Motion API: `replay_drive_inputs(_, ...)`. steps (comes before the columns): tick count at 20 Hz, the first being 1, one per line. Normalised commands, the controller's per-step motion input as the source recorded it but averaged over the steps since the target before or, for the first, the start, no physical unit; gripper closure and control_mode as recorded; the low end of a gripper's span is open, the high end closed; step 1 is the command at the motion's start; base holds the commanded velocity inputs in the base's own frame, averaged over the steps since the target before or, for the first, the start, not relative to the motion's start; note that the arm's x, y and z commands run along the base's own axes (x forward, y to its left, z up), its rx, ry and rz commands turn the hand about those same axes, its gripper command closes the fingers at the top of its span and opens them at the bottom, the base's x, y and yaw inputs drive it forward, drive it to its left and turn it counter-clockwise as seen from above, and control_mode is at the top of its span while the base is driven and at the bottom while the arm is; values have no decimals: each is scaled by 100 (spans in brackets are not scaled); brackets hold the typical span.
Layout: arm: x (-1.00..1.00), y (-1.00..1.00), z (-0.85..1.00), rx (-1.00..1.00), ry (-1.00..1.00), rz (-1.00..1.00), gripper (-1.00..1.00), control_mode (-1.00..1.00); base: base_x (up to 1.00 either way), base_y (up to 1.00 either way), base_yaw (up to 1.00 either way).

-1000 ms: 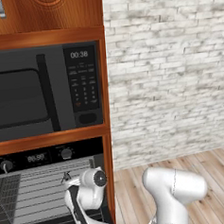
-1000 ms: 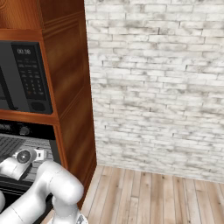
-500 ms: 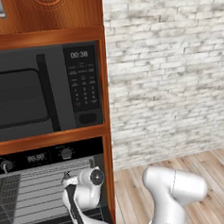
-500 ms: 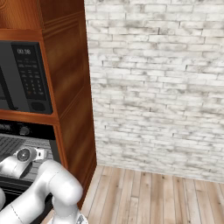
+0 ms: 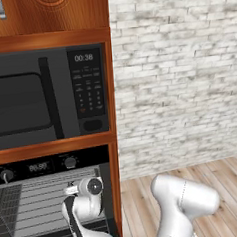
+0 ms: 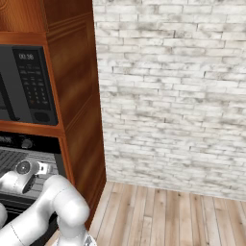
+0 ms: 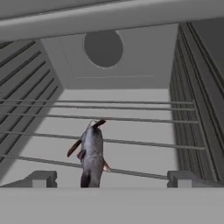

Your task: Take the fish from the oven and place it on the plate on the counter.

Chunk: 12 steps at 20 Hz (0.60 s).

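Fish [image 7: 92,153]: on the wire rack [image 7: 131,142] inside the oven [image 5: 51,205], ahead of the jaws and nearer the left fingertip [image 7: 40,178] than the right. Gripper [image 7: 109,180]: at the oven mouth, fingertips spread. Microwave [image 5: 46,98]: directly above the oven. Brick wall [image 5: 177,76]: right of both.

Grey on grey inside the oven [image 7: 131,83]: pale grey walls, a darker grey disc on the back wall at upper centre, thin dark-grey bars on the wire rack [image 7: 144,118]. Lower left of centre, the fish [image 7: 92,153] is silvery grey with reddish-brown fins and a dark tail. From the base cameras the oven front is black with two silver knobs. The microwave [image 5: 43,95], upper left, is grey-black with a white-digit display. The cabinet [image 5: 48,15] is warm reddish-brown wood, the brick wall [image 5: 177,76] mottled white and grey, the floor [image 6: 168,216] pale wood planks.
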Motion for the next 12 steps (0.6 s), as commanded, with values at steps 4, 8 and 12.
replay_drive_inputs(4,0,26,-17,0,9,-6,-100,-100,0,0,0)
replay_drive_inputs(8,9,25,-19,0,1,-4,-100,-100,0,0,0)
replay_drive_inputs(12,17,18,-29,0,0,-4,-100,-100,0,0,0)
